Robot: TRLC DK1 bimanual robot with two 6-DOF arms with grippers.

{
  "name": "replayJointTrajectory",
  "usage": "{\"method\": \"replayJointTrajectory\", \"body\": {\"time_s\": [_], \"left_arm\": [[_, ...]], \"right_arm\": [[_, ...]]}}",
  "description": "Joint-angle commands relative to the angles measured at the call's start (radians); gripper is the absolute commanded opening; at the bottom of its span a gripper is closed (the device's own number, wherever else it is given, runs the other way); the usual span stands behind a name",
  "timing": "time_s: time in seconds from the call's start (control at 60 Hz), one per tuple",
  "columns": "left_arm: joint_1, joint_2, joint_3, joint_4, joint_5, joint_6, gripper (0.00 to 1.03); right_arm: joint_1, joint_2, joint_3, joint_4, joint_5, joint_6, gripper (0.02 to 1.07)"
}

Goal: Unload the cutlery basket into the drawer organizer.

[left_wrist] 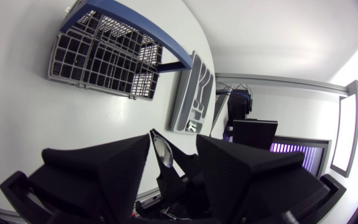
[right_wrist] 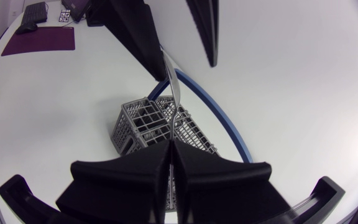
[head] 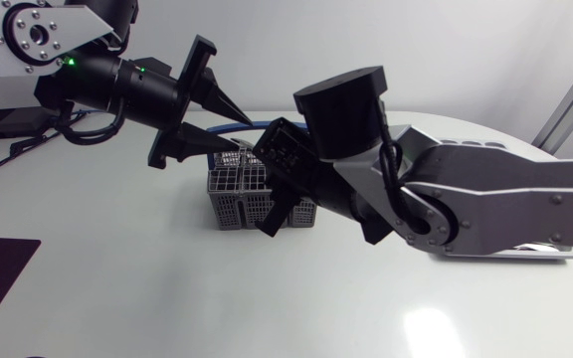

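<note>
Right gripper (right_wrist: 171,144) pinches a steel utensil (right_wrist: 171,87) above the cutlery basket (right_wrist: 138,121).
The utensil looks thin, stiff, light and slick (best held squarely across the flat shaft). Its free end stands between the spread left gripper (head: 245,133), and the drawer organizer (left_wrist: 191,93) waits beyond.

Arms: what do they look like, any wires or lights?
Silver-grey links, black joints. The left arm has a bolted round hub, green lights and black cables; the right arm a black drum-shaped joint. The left tool and right tool are matte black, each with two wedge fingers.
</note>
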Motion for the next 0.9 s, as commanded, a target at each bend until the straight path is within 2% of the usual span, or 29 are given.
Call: {"method": "replayJointTrajectory", "body": {"time_s": [0.0,0.1,0.283,0.467,0.65,0.883], "left_arm": [[0.027,-0.014,-0.021,0.001,0.004,0.003,0.92],[0.053,-0.015,-0.021,-0.001,0.004,0.027,0.97],[0.098,-0.032,-0.013,-0.013,-0.008,0.06,0.98],[0.099,-0.043,-0.009,-0.07,-0.123,0.176,0.98],[0.121,-0.026,-0.015,-0.121,-0.188,0.285,0.99],[0.129,-0.023,-0.027,-0.176,-0.324,0.449,0.99]], "right_arm": [[-0.02,-0.019,-0.005,-0.025,-0.018,0.003,0.08],[-0.043,-0.038,-0.013,-0.062,-0.055,0.012,0.08],[-0.105,-0.107,-0.016,-0.172,-0.159,0.013,0.08],[-0.235,-0.198,-0.027,-0.33,-0.314,-0.033,0.08],[-0.398,-0.259,-0.041,-0.465,-0.455,-0.134,0.08],[-0.626,-0.275,-0.047,-0.661,-0.585,-0.393,0.08]]}}
